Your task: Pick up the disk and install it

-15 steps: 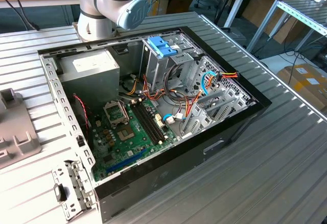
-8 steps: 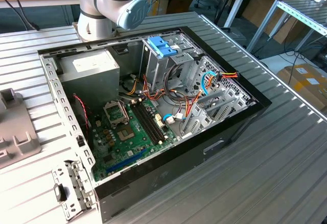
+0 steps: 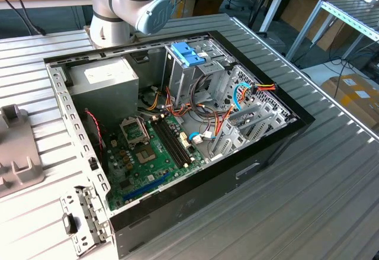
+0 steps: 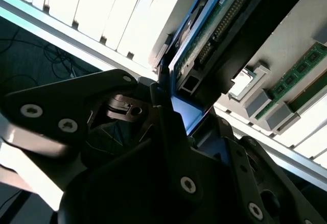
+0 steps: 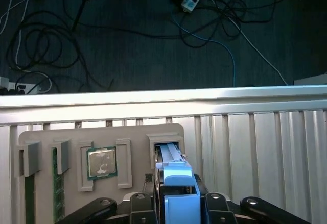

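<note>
I see the gripper (image 5: 178, 206) over a grey tray (image 5: 138, 132) close to the bench (image 5: 255, 147) edge. Its jaws are drawn narrow on the disk (image 5: 171, 155), with a black finger (image 5: 148, 208) against each side of the light-blue bracket. The disk stands on edge in a slot of the tray, its far end seated in the slot's opening. In the second wrist view its green circuit side faces out and the blue end sits right between the fingers. Next to that slot the tray holds a square chip (image 5: 102, 163) in its own pocket and memory sticks (image 5: 57, 183) in narrow channels, each walled off from the disk by a raised rib. Past the tray's far edge comes a short strip of ribbed bench, then the bench rim, then a drop to the dark floor (image 5: 127, 40) strewn with loose cables (image 5: 41, 45). On the side of the disk away from the chip, ribbed bench runs on. In the exterior view the open case (image 3: 177, 206) lies flat mid-bench, black rim all round, with the board (image 3: 148, 147) on its bottom. The power supply (image 3: 109, 82) sits in the far corner toward the exterior view's left, and a blue piece (image 3: 188, 53) tops the drive cage at the far wall. Wires cross the gap between cage and board. The arm (image 3: 127, 11) rises just behind the case's far edge.
</note>
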`<act>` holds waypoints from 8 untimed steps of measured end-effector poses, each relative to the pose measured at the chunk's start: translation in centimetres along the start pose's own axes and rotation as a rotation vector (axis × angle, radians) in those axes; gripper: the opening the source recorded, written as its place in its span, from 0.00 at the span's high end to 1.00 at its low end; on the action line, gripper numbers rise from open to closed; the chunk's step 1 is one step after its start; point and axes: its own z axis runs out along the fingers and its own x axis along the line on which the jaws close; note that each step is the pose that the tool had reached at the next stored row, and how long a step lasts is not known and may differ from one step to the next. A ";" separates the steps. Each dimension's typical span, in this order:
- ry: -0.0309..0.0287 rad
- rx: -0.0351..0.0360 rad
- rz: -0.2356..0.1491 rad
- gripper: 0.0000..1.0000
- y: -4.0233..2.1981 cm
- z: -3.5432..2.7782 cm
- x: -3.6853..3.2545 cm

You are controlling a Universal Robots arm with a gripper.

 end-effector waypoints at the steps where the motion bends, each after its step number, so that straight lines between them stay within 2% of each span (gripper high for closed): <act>1: 0.0002 -0.0004 -0.003 0.61 0.00 0.00 0.00; 8: 0.0019 -0.0019 -0.016 0.61 0.01 -0.02 0.00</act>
